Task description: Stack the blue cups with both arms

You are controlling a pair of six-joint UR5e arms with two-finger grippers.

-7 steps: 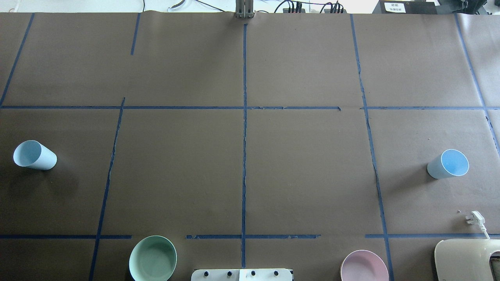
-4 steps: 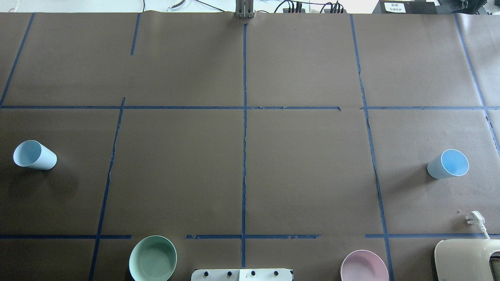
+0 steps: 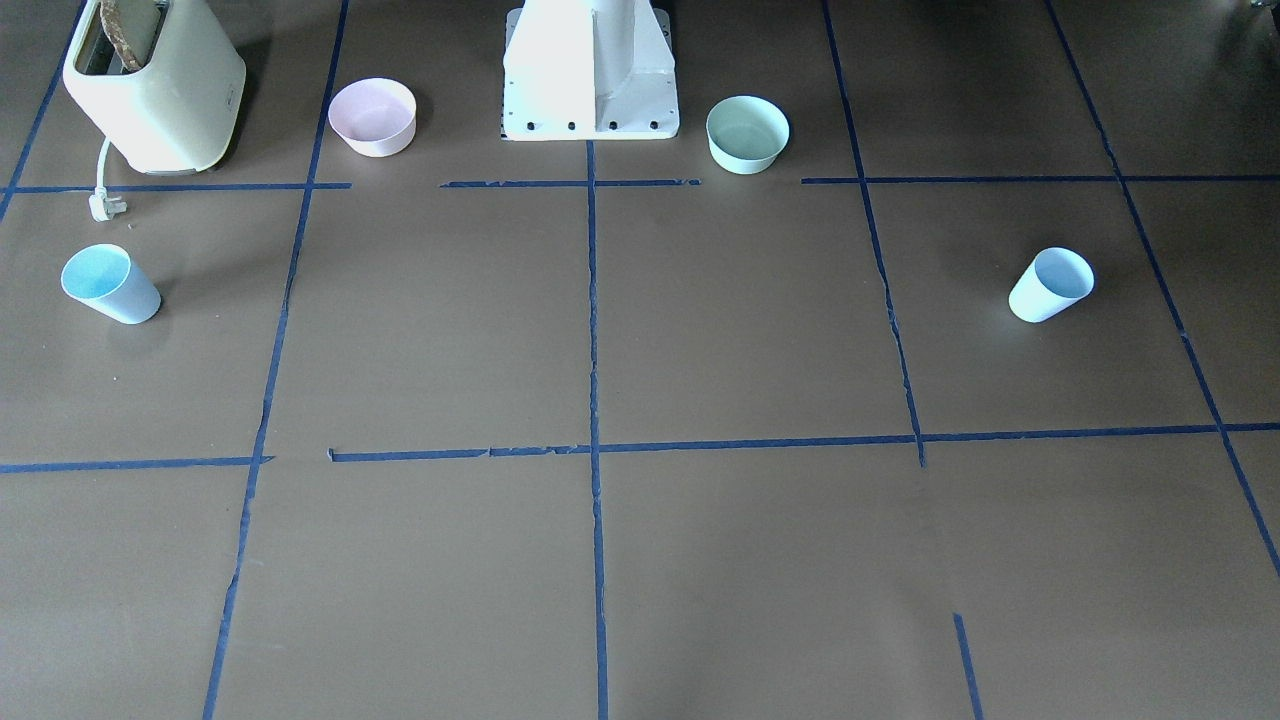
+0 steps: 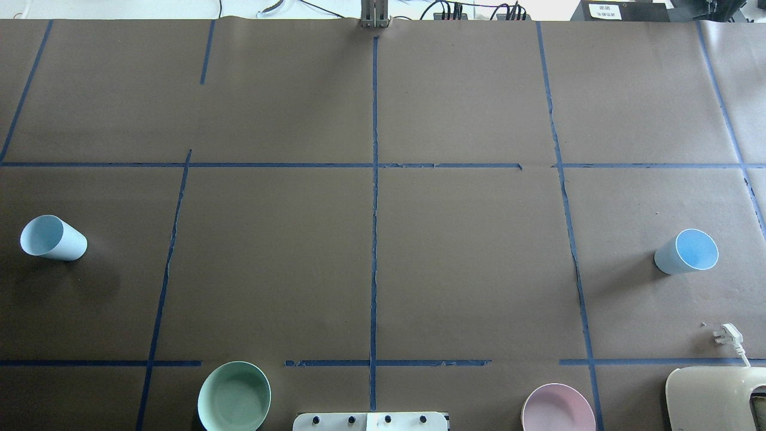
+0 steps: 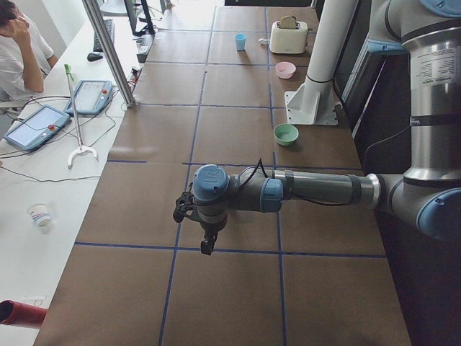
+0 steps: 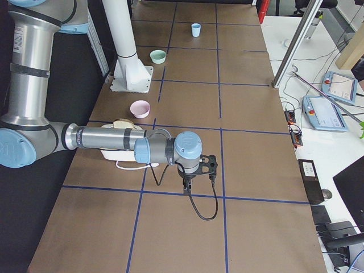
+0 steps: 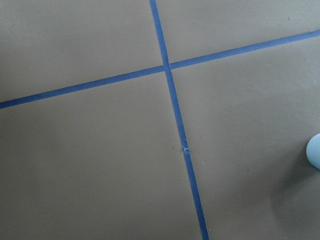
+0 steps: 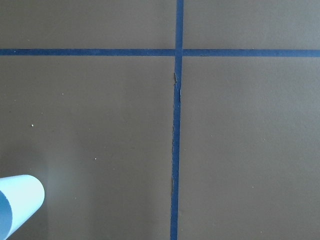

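Observation:
Two light blue cups stand upright and far apart on the brown table. The left cup (image 4: 52, 238) is near the table's left end, also seen in the front view (image 3: 1050, 285) and at the edge of the left wrist view (image 7: 315, 151). The right cup (image 4: 687, 251) is near the right end, also seen in the front view (image 3: 108, 284) and the right wrist view (image 8: 17, 202). My left gripper (image 5: 207, 244) and right gripper (image 6: 186, 186) hang above the table and show only in the side views. I cannot tell whether they are open or shut.
A mint-green bowl (image 4: 234, 396) and a pink bowl (image 4: 558, 408) sit either side of the white pedestal (image 4: 371, 421). A cream toaster (image 4: 715, 398) with a white plug (image 4: 729, 335) stands near the right cup. Blue tape lines cross the table.

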